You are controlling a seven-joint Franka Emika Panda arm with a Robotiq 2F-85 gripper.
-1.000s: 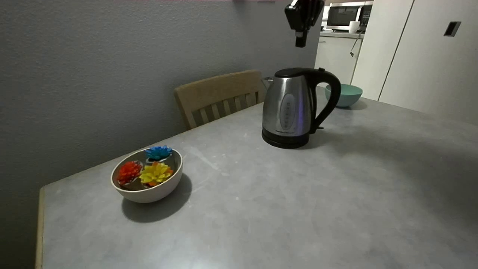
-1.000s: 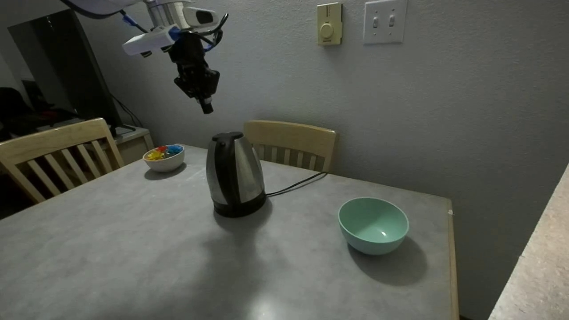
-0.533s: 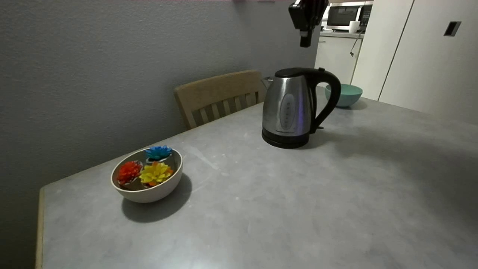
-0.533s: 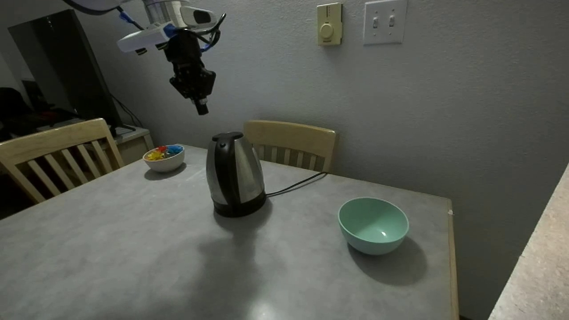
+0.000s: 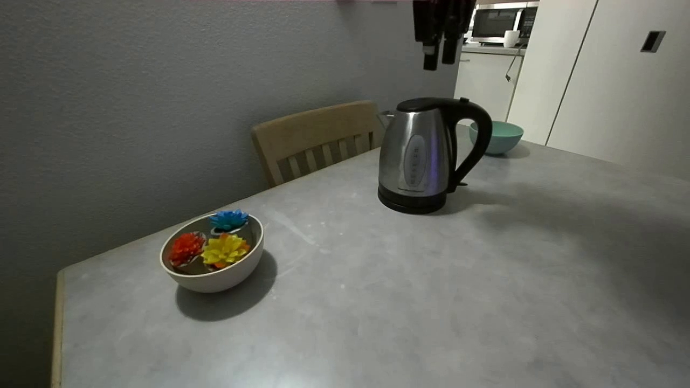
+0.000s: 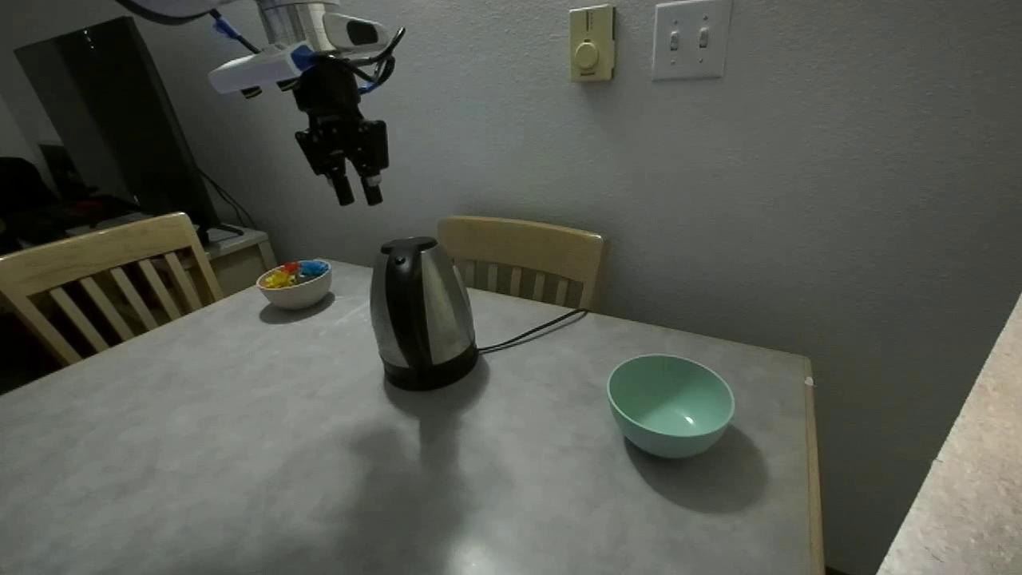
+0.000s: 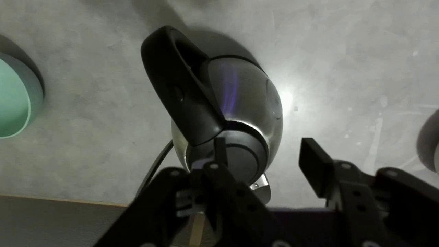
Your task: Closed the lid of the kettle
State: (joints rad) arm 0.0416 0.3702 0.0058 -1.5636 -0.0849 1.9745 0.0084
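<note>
The steel kettle (image 5: 412,161) with its black curved handle (image 6: 405,307) stands upright on the grey table. Its black round lid (image 5: 419,104) lies flat across the top; from above, the lid (image 7: 241,161) fits within the steel rim, partly covered by a finger. My gripper (image 6: 359,194) hangs in the air above the kettle, apart from it, fingers pointing down. In the wrist view the gripper (image 7: 263,147) has a wide gap between its fingers and holds nothing. Only the lower part of the gripper (image 5: 439,60) shows in an exterior view, at the top edge.
A white bowl (image 5: 237,275) with colourful flower-like items sits towards one end of the table. The teal bowl (image 6: 671,439) is on the kettle's other side. A black cord (image 6: 535,331) runs from the kettle to the table edge. Wooden chairs (image 6: 519,231) stand behind the table edge.
My gripper's fingers have spread apart from being together. Before that, the arm shifted slightly sideways above the kettle. The kettle and its lid have stayed where they were.
</note>
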